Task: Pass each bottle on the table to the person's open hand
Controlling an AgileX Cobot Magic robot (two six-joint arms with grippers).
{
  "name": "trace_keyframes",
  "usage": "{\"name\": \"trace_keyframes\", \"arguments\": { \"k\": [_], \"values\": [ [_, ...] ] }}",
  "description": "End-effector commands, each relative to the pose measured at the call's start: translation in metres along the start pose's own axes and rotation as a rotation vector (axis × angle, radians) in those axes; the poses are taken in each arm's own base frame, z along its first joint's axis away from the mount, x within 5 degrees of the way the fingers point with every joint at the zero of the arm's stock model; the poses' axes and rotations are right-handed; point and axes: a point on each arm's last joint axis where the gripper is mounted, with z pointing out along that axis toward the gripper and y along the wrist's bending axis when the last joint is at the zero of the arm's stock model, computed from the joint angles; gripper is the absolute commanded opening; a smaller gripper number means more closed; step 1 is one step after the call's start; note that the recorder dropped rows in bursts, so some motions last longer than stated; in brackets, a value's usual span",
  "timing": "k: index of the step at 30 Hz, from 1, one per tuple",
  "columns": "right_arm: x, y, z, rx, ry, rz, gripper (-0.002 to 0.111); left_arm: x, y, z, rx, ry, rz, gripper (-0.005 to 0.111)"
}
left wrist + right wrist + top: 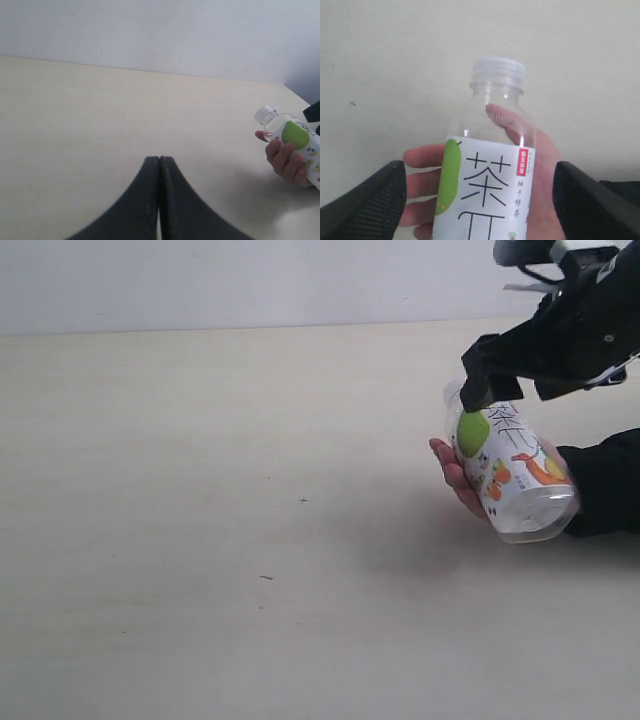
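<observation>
We see our R gripper (479, 194) spread wide, jaws either side of the clear plastic white-capped bottle (510, 475) w/ green-orange label. It lies in a person's hand (453, 476), right side of the pale beige table (200, 490). L gripper (160, 172) is pinched closed, empty.

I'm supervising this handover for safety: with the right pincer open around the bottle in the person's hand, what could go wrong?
1. The open right pincer flanks the bottle and the hand; withdrawing sideways could knock the bottle or brush the hand.
2. The bottle lies tilted in the person's curled fingers; if they loosen, it might roll off onto the table.
</observation>
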Motion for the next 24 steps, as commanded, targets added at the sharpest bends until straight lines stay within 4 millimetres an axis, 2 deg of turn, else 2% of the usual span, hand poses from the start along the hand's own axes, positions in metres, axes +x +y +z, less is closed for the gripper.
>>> {"name": "trace_keyframes", "arguments": {
  "k": [1, 4, 6, 11, 15, 22, 24],
  "values": [
    [-0.003, 0.005, -0.038, 0.002, -0.144, -0.021, 0.075, 0.0, 0.0, 0.0, -0.001, -0.005, 0.002, 0.0],
    [0.0, 0.009, -0.066, 0.002, -0.228, -0.032, 0.071, 0.0, 0.0, 0.0, -0.001, -0.005, 0.002, 0.0],
    [0.003, 0.011, -0.086, 0.001, -0.286, -0.04, 0.062, 0.0, 0.0, 0.0, -0.001, -0.005, 0.002, 0.0],
    [0.018, 0.018, -0.129, -0.008, -0.391, -0.056, 0.029, 0.0, 0.0, 0.0, -0.001, -0.005, 0.002, 0.0],
    [0.033, 0.023, -0.152, -0.032, -0.42, -0.06, 0.0, 0.0, 0.0, 0.0, -0.001, -0.005, 0.002, 0.0],
    [0.061, 0.03, -0.202, -0.035, -0.589, -0.085, 0.0, 0.0, 0.0, 0.0, -0.001, -0.005, 0.002, 0.0],
    [0.068, 0.031, -0.211, -0.035, -0.623, -0.091, 0.0, 0.0, 0.0, 0.0, -0.001, -0.005, 0.002, 0.0]
  ]
}}
